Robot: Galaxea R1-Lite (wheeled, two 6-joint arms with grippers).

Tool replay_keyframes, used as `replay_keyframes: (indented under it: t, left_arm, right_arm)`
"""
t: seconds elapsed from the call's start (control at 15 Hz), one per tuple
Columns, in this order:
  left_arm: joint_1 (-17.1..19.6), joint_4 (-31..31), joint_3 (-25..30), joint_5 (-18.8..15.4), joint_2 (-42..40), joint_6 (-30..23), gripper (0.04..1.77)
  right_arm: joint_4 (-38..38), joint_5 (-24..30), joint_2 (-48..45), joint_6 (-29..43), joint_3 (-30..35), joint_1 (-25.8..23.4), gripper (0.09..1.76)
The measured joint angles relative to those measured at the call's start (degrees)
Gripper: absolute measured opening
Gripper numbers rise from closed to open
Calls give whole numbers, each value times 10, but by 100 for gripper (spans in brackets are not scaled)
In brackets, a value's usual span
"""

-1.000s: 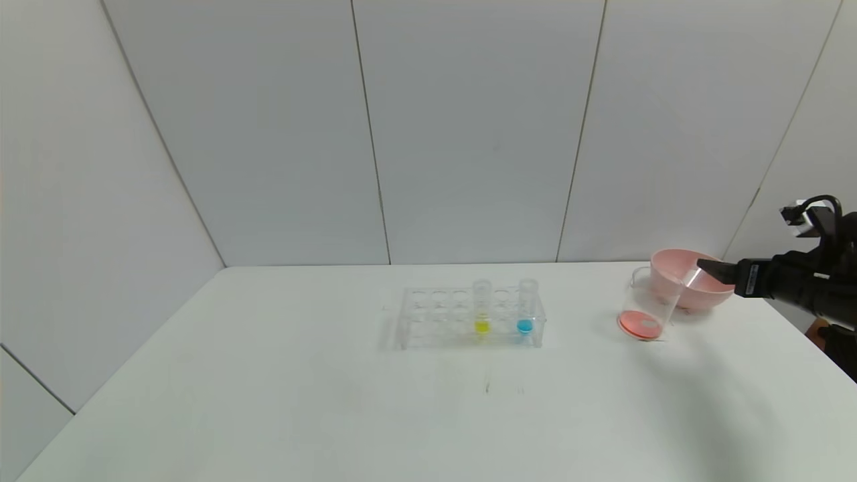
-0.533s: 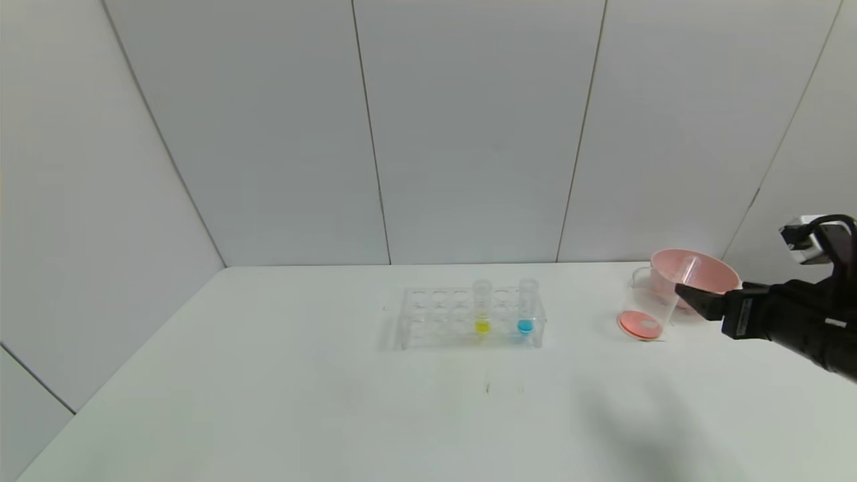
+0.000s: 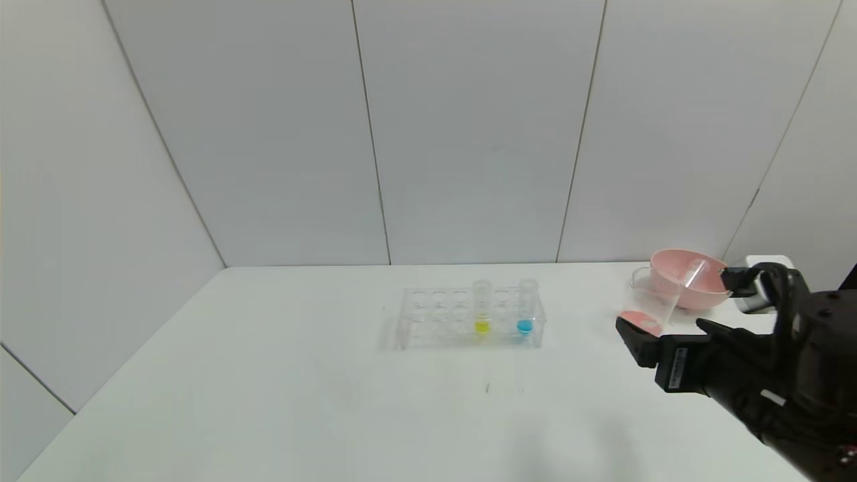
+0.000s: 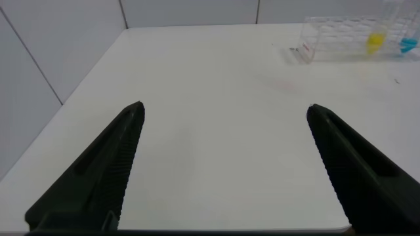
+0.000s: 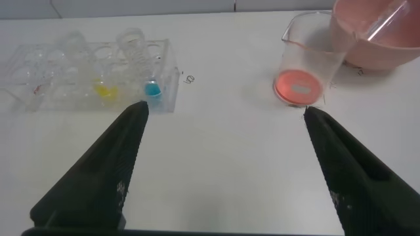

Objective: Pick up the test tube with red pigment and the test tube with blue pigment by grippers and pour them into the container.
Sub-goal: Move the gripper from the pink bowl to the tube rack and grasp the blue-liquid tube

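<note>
The test tube with blue pigment [image 3: 526, 313] [image 5: 151, 88] stands in the clear rack [image 3: 442, 318] [image 5: 59, 78], next to a yellow-pigment tube [image 3: 481, 314]. The container [image 3: 648, 304] [image 5: 308, 59], a clear beaker, holds orange-red pigment on its bottom. A clear tube [image 3: 693, 272] [image 5: 387, 23] with no colour showing leans in the pink bowl [image 3: 703, 294]. My right gripper [image 3: 669, 333] [image 5: 224, 111] hovers open and empty over the table, just in front of the beaker. My left gripper [image 4: 224, 111] is open and empty over the table's left part, far from the rack [image 4: 341, 40].
The white table [image 3: 301, 402] runs to a wall at the back and an edge on the left. The pink bowl [image 5: 374, 39] sits right behind the beaker near the right rear corner.
My right gripper has drawn back from the pink bowl, coming nearer to me, in front of the beaker. The clear tube stays leaning in the bowl.
</note>
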Motion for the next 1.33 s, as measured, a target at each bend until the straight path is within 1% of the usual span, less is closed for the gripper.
replay_keyframes:
  t: [0.07,0.2,0.33,0.47,0.73,1.0,1.2,1.33]
  left_arm:
    - [0,0,0,0,0,0,176]
    - [0,0,0,0,0,0,176]
    - [0,0,0,0,0,0,176]
    - [0,0,0,0,0,0,176]
    - [0,0,0,0,0,0,176]
    - [0,0,0,0,0,0,176]
    - [0,0,0,0,0,0,176]
    - [0,0,0,0,0,0,176]
  right_arm:
    - [-1,-18,19,12,-13,23,170]
    - [-3,-33,59,22,-43,56,170]
    - [-3,-37,101,24,-82,73,170]
    - [-3,-37,141,23,-117,78,170]
    - [-2,-35,216,22,-186,75,170]
    - [-2,-35,280,10,-246,59,170]
    - [-1,-35,313,1,-282,42,170]
    - [-1,-35,327,0,-293,33,170]
